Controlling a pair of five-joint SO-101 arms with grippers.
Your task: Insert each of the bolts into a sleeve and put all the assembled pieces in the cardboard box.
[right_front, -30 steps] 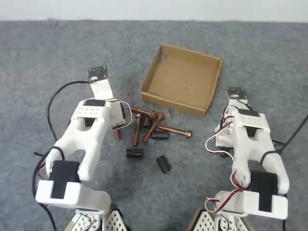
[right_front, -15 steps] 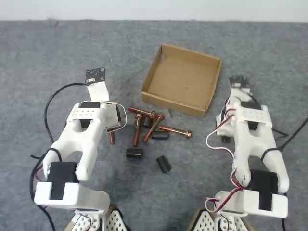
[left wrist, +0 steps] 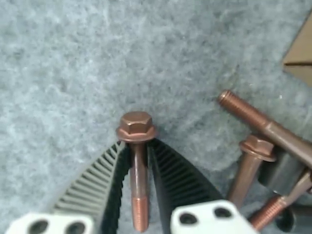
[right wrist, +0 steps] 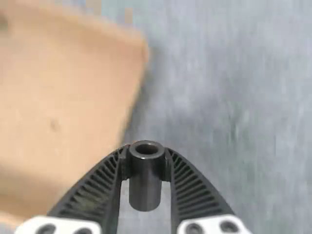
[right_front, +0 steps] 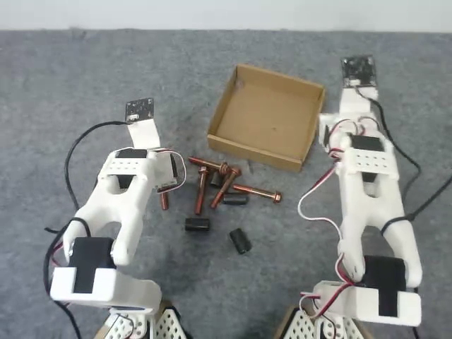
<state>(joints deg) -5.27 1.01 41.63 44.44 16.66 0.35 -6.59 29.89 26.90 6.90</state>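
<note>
On the grey carpet (right_front: 78, 70) we see the left gripper (left wrist: 138, 146) with its ribbed fingers clamped on a copper bolt (left wrist: 137, 130), whose hex head sticks out just past the fingertips. Close beside it lie loose bolts (right_front: 215, 176) in a crossed heap, with one more bolt (right_front: 256, 191) near them. Four black sleeves (right_front: 198, 224) are scattered around, and one of them is tucked under the shafts. The right gripper (right wrist: 145, 157) is closed on a black sleeve (right wrist: 145, 178), bore facing us, just beside the right wall of the cardboard box (right_front: 251, 150). From above, each arm's white body covers its own fingers, and only a stub of the held bolt pokes out under the left wrist. In the left wrist view, the neighbouring bolts run off the edge. In the right wrist view, the box is blurred.
</note>
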